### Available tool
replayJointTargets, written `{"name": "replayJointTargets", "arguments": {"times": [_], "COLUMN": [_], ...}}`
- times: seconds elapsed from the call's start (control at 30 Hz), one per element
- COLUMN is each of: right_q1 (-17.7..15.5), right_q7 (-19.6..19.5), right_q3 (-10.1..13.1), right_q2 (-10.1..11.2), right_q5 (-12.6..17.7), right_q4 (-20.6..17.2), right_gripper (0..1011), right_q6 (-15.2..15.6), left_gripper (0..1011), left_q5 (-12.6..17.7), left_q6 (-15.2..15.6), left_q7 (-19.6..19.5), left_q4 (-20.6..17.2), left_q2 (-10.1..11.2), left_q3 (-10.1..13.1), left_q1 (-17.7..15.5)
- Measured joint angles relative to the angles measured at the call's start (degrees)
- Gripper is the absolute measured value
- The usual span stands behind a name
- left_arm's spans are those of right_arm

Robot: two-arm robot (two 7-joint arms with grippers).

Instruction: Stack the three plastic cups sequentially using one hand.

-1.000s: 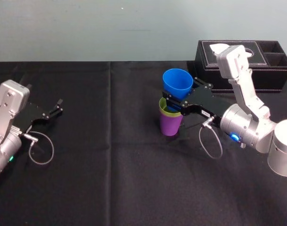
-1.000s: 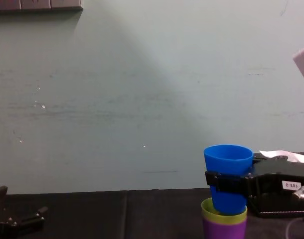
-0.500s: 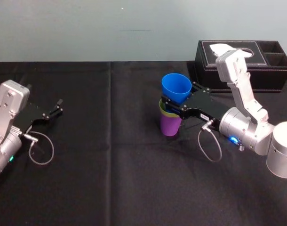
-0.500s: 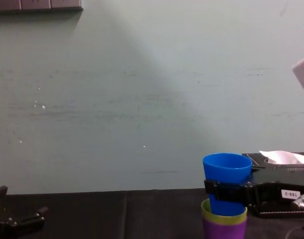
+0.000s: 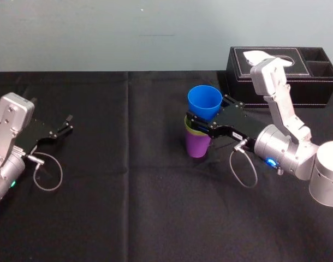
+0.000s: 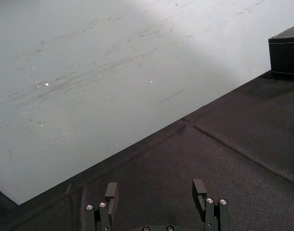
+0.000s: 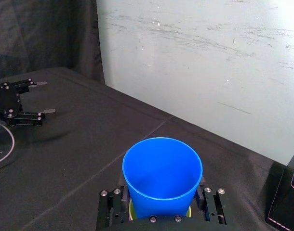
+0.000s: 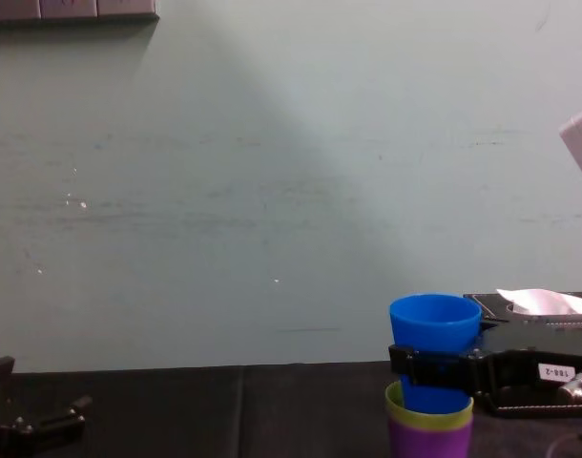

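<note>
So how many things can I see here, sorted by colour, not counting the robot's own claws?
Blue tapered plastic cup: 1
Lime green tapered plastic cup: 1
Purple tapered plastic cup: 1
Black rectangular tissue box: 1
Total: 4

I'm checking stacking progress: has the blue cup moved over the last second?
Yes. In the chest view the blue cup, held by the right gripper, has sunk lower toward the lime green cup's unmoving rim.
</note>
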Motion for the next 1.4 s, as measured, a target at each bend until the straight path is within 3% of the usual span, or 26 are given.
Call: {"name": "replayJointTargets", "arguments": {"times": [0.33,0.77,1.1,1.4], "right_q1": [-0.04,-0.05,-4.91,-9.94], "right_q7": [-0.04,-0.06,-5.45,-8.81], "right_q3": [0.06,0.08,5.48,11.01], "right_q2": [0.0,0.0,0.92,1.36], "right_q5": [-0.03,-0.08,-0.32,-1.46], "right_q4": [-0.1,-0.17,-4.7,-4.98], "right_gripper": [1000,1002,1002,1002], "right_q6": [0.06,0.09,-1.85,-4.22], "left_gripper": [1011,1011,1011,1011], "left_q5": [0.0,0.0,0.0,0.0], "left_q6": [0.0,0.0,0.0,0.0], "left_q7": [0.0,0.0,0.0,0.0], "left_q4": [0.0,0.0,0.0,0.0], "left_q2": [0.0,0.0,0.0,0.0], "left_q3": [0.0,0.0,0.0,0.0], "left_q1": [0.0,0.0,0.0,0.0]}}
